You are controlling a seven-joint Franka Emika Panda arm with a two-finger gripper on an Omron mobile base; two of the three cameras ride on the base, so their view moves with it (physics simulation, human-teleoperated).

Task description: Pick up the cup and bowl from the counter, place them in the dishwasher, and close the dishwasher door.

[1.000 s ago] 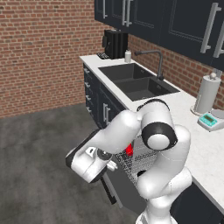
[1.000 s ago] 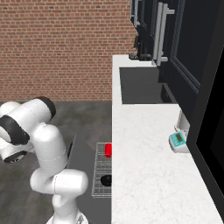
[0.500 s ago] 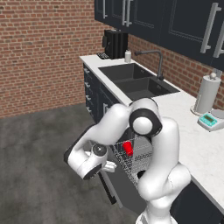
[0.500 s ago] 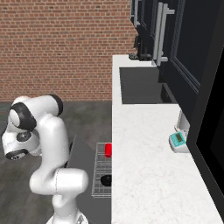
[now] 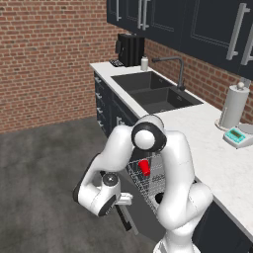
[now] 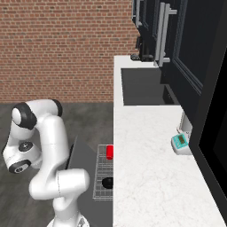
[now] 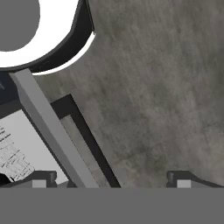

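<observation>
Arm folded low in front of the dishwasher point(image 5: 148, 197), elbow up, wrist dropped toward the floor. Claw point(image 7: 111, 177) spread wide, nothing between its tips, hanging just off the outer edge of the lowered dishwasher door point(image 7: 52, 127). Bare grey floor point(image 7: 157, 87) lies beyond that edge. On the pulled-out wire rack point(image 6: 103, 170): bowl point(image 6: 107, 182) nearer, cup point(image 6: 109, 152) farther, lying on its side. Surface point(image 6: 150, 155) runs alongside the rack.

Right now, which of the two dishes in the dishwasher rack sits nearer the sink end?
The cup, red. It lies toward the sink end of the rack; the bowl, black and shallow, sits toward the robot's base.
</observation>
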